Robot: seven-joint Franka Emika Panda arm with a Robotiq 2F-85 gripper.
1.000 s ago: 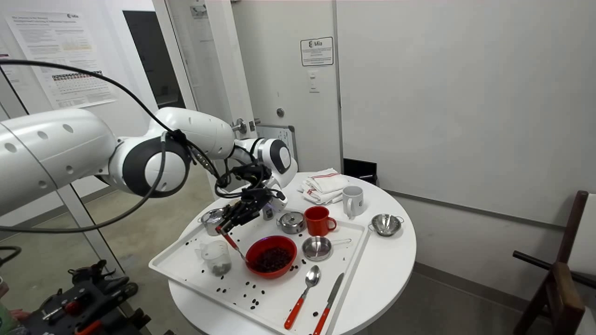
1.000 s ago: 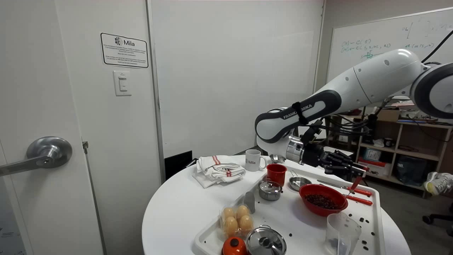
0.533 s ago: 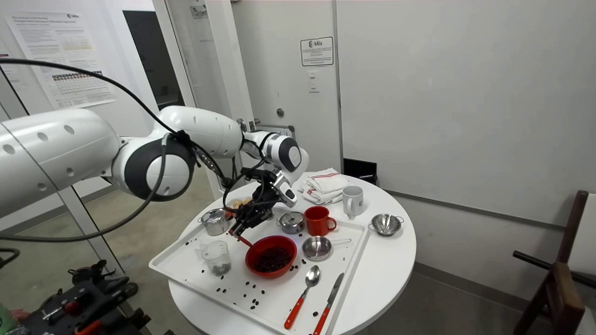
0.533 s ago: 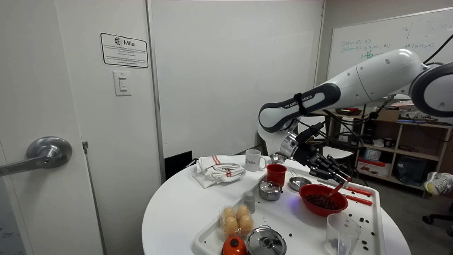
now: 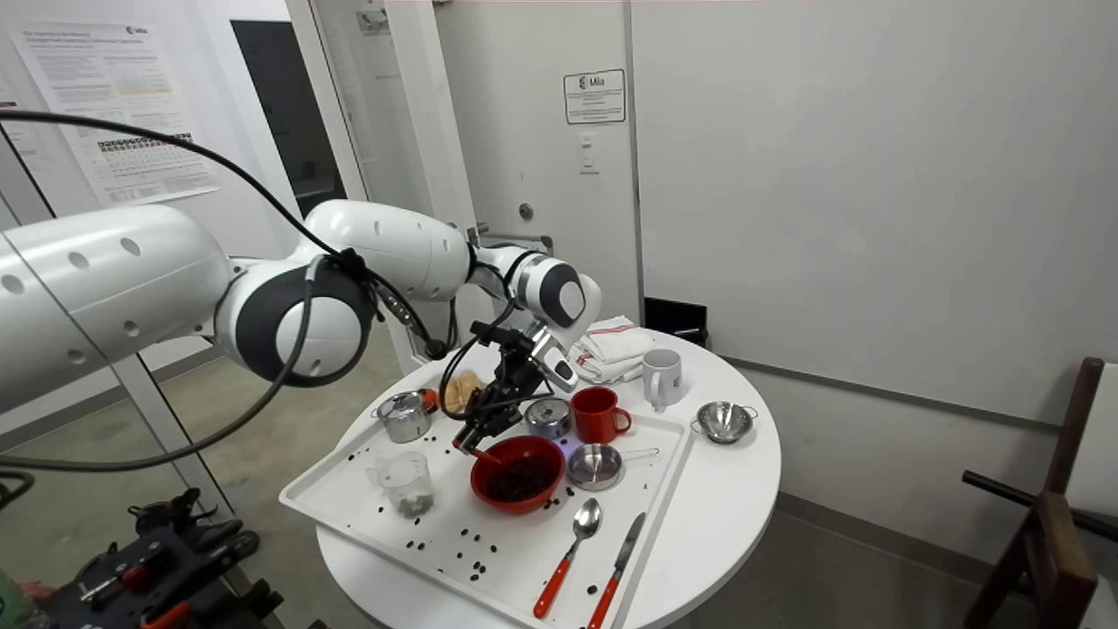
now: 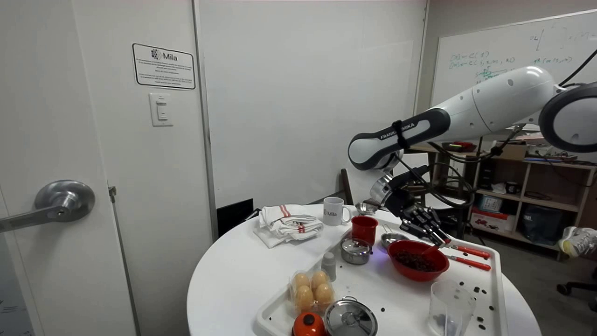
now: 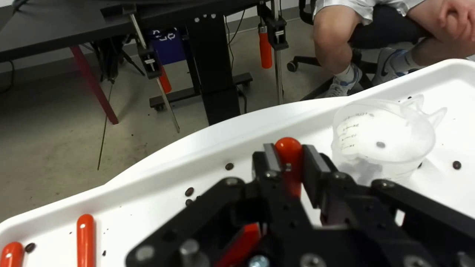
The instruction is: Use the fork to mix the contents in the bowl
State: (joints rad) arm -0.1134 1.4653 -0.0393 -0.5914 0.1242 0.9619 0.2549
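Observation:
The red bowl (image 5: 534,505) stands on the white tray in both exterior views (image 6: 419,275). The dark contents (image 5: 522,479) lie in it, also seen in an exterior view (image 6: 413,260). My gripper (image 5: 465,445) is shut on the red handle of the fork (image 5: 489,457), just outside the bowl's rim (image 6: 440,242). The fork (image 6: 429,249) slants low over the rim into the bowl; its head cannot be made out in the contents. In the wrist view the handle's rounded end (image 7: 288,148) sits between the fingertips (image 7: 289,163); the contents are hidden there.
A clear measuring cup (image 5: 407,482) stands near the bowl. A lidded pot (image 5: 548,419), red cup (image 5: 597,414) and small metal pan (image 5: 596,466) stand close behind and beside it. A spoon (image 5: 569,555) and knife (image 5: 622,555) lie in front. Eggs (image 6: 312,291) stand on the tray.
My gripper has moved towards the bowl and lower, still holding the fork. The fork now lies flatter and deeper into the bowl. The bowl has slid slightly away from the measuring cup.

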